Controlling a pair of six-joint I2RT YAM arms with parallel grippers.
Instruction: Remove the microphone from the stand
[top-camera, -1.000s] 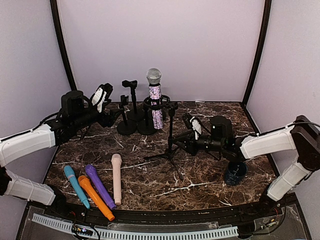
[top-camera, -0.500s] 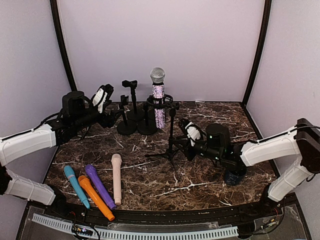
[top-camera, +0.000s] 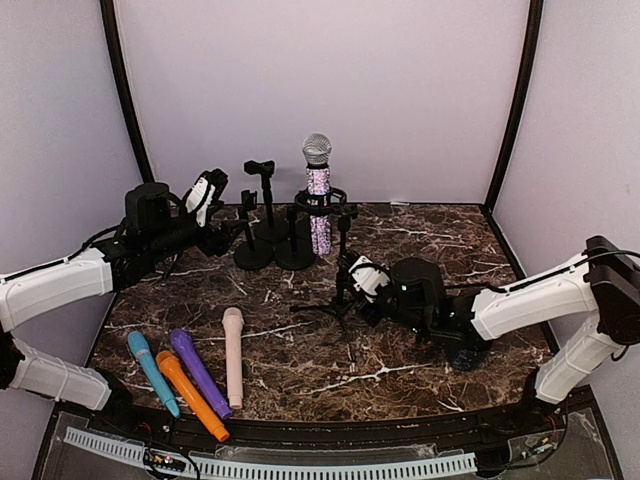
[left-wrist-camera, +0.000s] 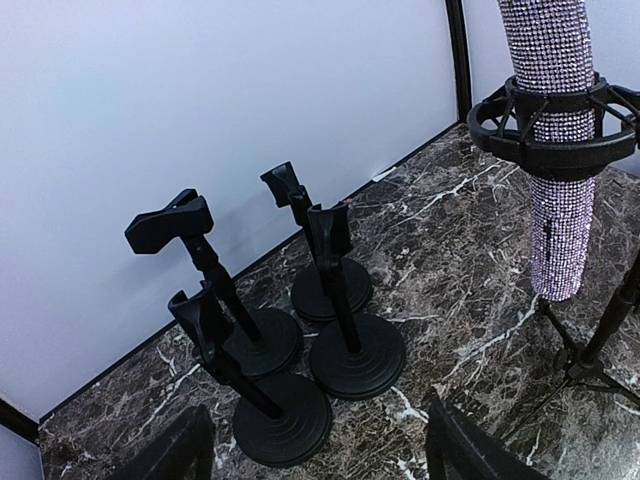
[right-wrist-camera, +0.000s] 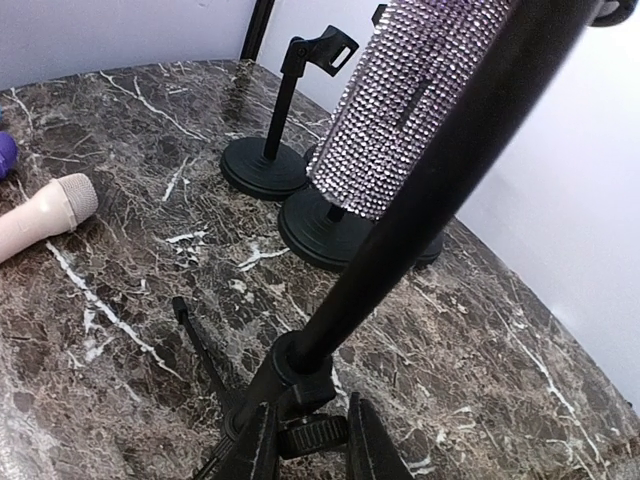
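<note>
A glittery silver-pink microphone (top-camera: 318, 195) stands upright in the black ring mount of a tripod stand (top-camera: 342, 262) at mid-table. It also shows in the left wrist view (left-wrist-camera: 555, 150) and the right wrist view (right-wrist-camera: 410, 110). My right gripper (top-camera: 352, 282) is low at the stand's hub, its jaws closed on the knurled knob (right-wrist-camera: 312, 436) under the pole (right-wrist-camera: 400, 240). My left gripper (top-camera: 232, 232) is open and empty, hovering left of the microphone above the small stands; its fingers (left-wrist-camera: 180, 450) frame the bottom of its view.
Several small black desk stands (top-camera: 265, 215) cluster behind and left of the tripod, also in the left wrist view (left-wrist-camera: 340, 335). A beige (top-camera: 233, 355), a purple (top-camera: 198, 370), an orange (top-camera: 190, 395) and a blue microphone (top-camera: 152, 372) lie front left. A dark cup (top-camera: 468, 350) sits right.
My right gripper has turned at the tripod's hub and stayed closed on it. The microphone and stand have shifted slightly right. The left arm has not moved.
</note>
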